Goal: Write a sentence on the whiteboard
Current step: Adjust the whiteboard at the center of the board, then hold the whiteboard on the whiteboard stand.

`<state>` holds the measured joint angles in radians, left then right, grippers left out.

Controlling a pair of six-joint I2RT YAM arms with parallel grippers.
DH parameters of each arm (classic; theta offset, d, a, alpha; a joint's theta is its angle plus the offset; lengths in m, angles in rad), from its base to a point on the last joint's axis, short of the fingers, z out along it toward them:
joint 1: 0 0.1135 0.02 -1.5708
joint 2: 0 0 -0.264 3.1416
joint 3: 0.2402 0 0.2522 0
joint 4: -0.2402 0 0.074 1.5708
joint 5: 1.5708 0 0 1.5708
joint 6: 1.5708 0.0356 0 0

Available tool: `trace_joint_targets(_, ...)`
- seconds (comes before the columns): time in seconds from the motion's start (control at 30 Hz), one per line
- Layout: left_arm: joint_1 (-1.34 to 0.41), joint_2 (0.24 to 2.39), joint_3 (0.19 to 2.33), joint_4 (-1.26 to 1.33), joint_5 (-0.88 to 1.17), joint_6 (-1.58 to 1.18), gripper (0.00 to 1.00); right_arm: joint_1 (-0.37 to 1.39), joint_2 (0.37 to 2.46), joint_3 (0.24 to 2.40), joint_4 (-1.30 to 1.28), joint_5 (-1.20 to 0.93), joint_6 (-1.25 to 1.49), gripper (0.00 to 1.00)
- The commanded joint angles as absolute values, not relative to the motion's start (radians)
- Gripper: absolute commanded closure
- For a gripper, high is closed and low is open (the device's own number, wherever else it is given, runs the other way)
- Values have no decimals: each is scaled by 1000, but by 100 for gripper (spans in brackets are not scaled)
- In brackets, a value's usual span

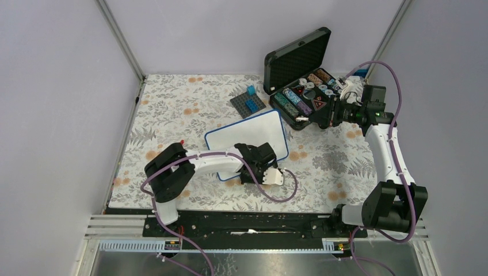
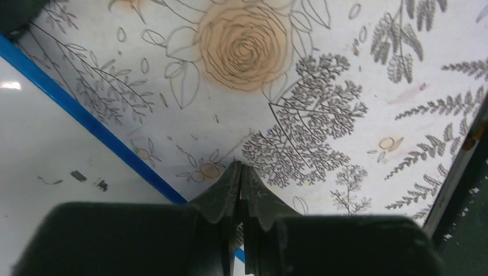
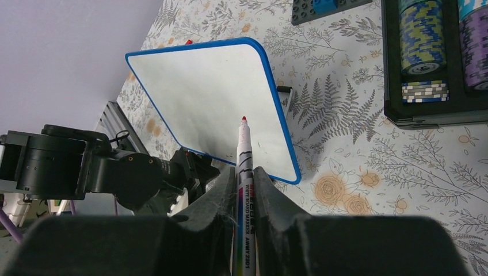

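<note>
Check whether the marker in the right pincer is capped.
No, the marker shows its bare red tip beyond the right pincer, aimed at the whiteboard.

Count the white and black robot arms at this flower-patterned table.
2. The left arm bends low over the near edge of the small blue-framed whiteboard; the right arm stretches up the right side to the open black chip case. No others seem hidden.

Overhead rear view; wrist views both toward whiteboard (image 1: 247, 131)

Glossy smooth whiteboard (image 3: 213, 98), matt floral table cover (image 2: 345, 57), ridged black case (image 1: 296, 57)
</note>
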<state>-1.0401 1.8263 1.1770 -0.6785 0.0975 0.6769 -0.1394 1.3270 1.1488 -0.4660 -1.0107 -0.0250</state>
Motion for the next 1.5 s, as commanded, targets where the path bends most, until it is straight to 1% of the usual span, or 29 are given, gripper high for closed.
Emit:
trace_joint_targets(0.0, -1043, 1752, 1142, -703, 74, 705, 92, -139, 1303, 1169, -478, -1044, -47, 100)
trace_joint_targets(0.13, -1043, 1722, 1114, -725, 79, 719, 92, -121, 1298, 1167, -478, -1044, -51, 100)
trace_joint_targets(0.43, -1029, 1597, 1042, -747, 143, 737, 85, -69, 1293, 1185, -477, -1037, -54, 100)
trace_joint_targets(0.5, -1028, 1556, 1034, -751, 172, 741, 80, -55, 1292, 1192, -475, -1035, -55, 100)
trace_joint_targets(0.6, -1023, 1471, 1031, -752, 266, 736, 64, -26, 1288, 1196, -457, -1029, -42, 100)
trace_joint_targets(0.67, -992, 1408, 1030, -749, 371, 714, 54, -6, 1285, 1195, -430, -1031, -23, 100)
trace_joint_targets(0.73, -933, 1359, 1044, -755, 475, 672, 45, 24, 1284, 1197, -403, -1038, -8, 100)
trace_joint_targets(0.83, -803, 1284, 1083, -752, 623, 595, 38, 58, 1287, 1211, -354, -1046, 39, 100)
trace_joint_targets(0.97, -482, 1157, 1100, -626, 866, 345, 34, 147, 1306, 1259, -320, -1013, 55, 100)
trace_joint_targets(1.03, -349, 1075, 1066, -549, 858, 237, 30, 211, 1315, 1268, -283, -985, 64, 100)
trace_joint_targets(1.1, -243, 1020, 1036, -506, 829, 159, 23, 280, 1328, 1274, -258, -938, 60, 100)
trace_joint_targets(1.17, -117, 985, 994, -455, 904, 80, 16, 353, 1357, 1302, -260, -883, 28, 100)
trace_joint_targets(1.2, -48, 979, 980, -437, 963, 44, 14, 385, 1372, 1313, -261, -849, 9, 100)
trace_joint_targets(1.27, 50, 1002, 962, -412, 1049, 4, 14, 457, 1398, 1327, -262, -771, -53, 100)
trace_joint_targets(1.33, 93, 1050, 969, -423, 1099, 3, 17, 535, 1417, 1329, -259, -679, -112, 100)
trace_joint_targets(1.47, 116, 1186, 1019, -501, 1180, 46, 27, 649, 1465, 1334, -230, -570, -170, 100)
